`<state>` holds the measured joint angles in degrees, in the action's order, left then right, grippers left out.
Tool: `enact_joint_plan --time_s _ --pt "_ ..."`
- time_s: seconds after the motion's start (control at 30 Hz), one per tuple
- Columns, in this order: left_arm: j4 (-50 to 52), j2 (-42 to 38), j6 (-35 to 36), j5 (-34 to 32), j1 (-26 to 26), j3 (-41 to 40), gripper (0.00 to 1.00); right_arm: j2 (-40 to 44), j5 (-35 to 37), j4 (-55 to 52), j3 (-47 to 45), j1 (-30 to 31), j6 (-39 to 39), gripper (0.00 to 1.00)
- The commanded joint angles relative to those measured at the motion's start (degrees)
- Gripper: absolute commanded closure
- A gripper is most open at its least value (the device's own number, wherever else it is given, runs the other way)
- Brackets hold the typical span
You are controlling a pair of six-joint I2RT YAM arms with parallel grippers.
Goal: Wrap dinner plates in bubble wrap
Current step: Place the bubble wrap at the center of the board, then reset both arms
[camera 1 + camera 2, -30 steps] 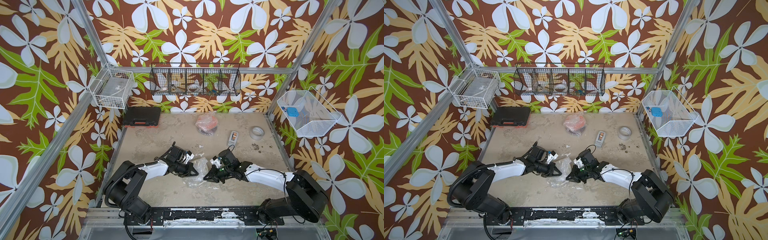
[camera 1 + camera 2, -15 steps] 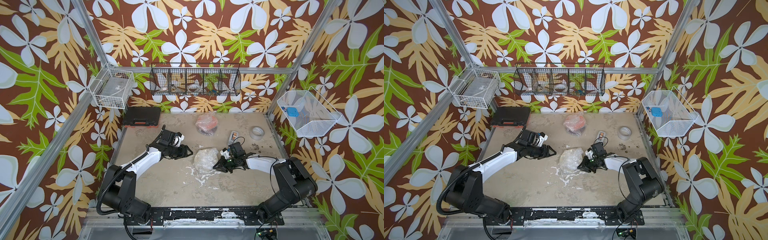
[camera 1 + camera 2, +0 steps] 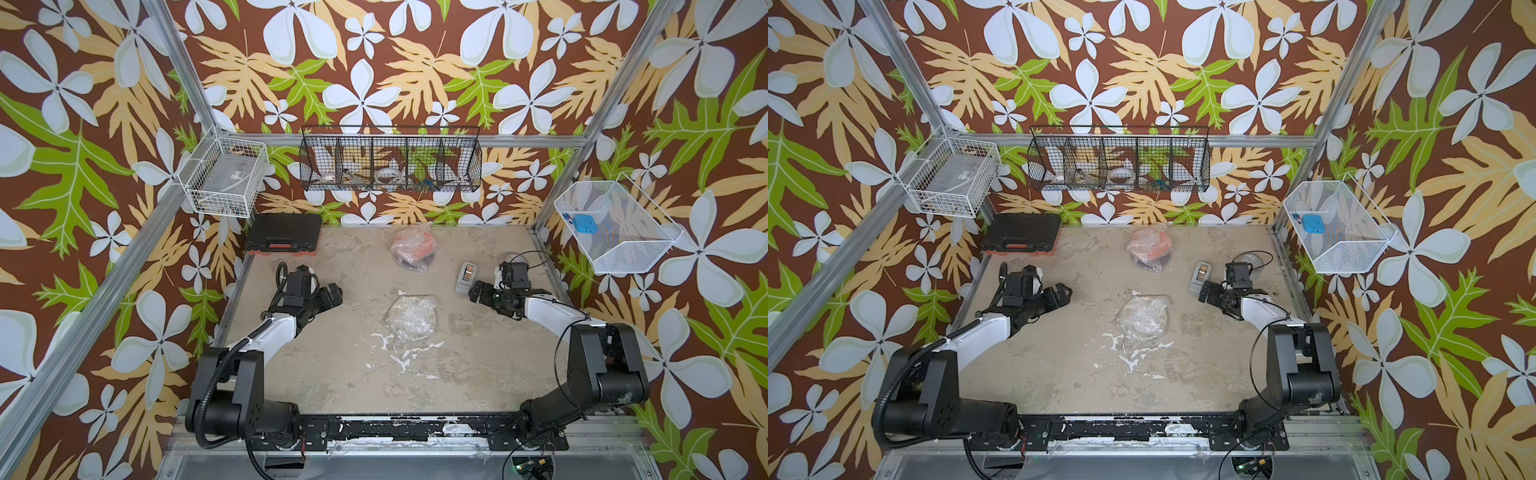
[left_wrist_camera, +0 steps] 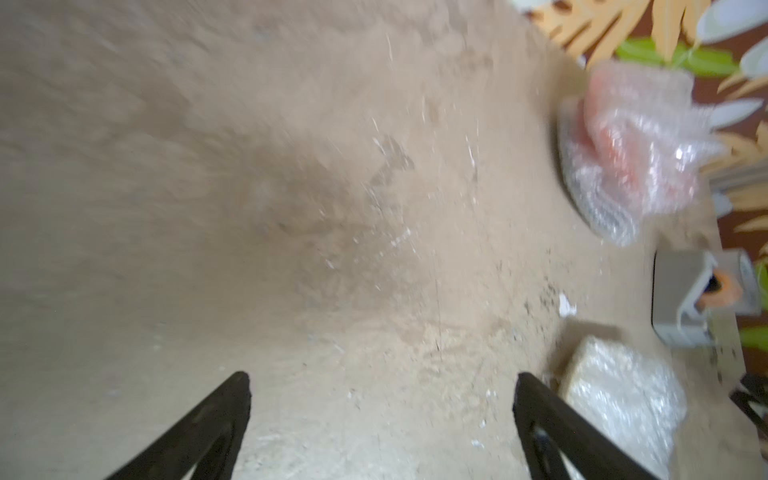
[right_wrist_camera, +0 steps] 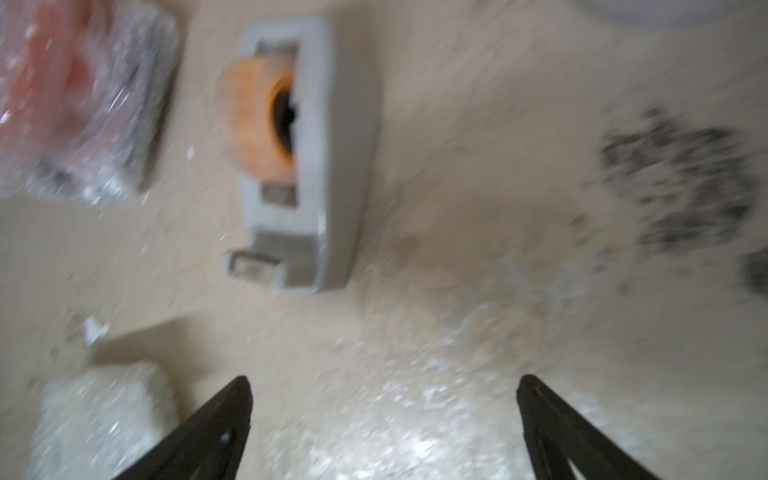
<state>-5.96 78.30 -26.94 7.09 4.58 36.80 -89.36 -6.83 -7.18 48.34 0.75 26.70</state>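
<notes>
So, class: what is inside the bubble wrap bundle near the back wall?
An orange plate shows through the wrap; something dark lies under it. Its shape is hidden.

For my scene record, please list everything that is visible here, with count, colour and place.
table: 1, beige, worn
pale bundle: 1, cream under clear wrap, table middle
orange bundle: 1, orange and dark under clear wrap, table rear
tape dispenser: 1, grey with orange roll, right side
tape roll: 1, white, right rear, partly hidden
case: 1, black, rear left corner
black basket: 1, black wire, rear wall
left basket: 1, white wire, left wall
right basket: 1, white mesh, right wall, holds blue item
left gripper: 1, black, open, empty, left of pale bundle
right gripper: 1, black, open, empty, right of pale bundle
</notes>
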Motion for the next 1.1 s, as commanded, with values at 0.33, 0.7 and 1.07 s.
enact_joint_plan --time_s 0.33,0.7,1.07 --pt "-32.6 -5.3 13.05 -31.47 -0.27 -12.97 0.0 2.53 21.23 29.37 -8.75 -2.39 -11.58 0.0" --pt "-56.72 2.75 20.63 -25.55 -0.45 -22.58 0.0 5.96 25.48 59.39 -27.9 2.66 -23.02 0.0" --pt "-69.23 5.12 24.44 -21.02 0.87 -28.36 0.0 5.06 14.94 78.42 -37.84 1.75 -26.77 0.01"
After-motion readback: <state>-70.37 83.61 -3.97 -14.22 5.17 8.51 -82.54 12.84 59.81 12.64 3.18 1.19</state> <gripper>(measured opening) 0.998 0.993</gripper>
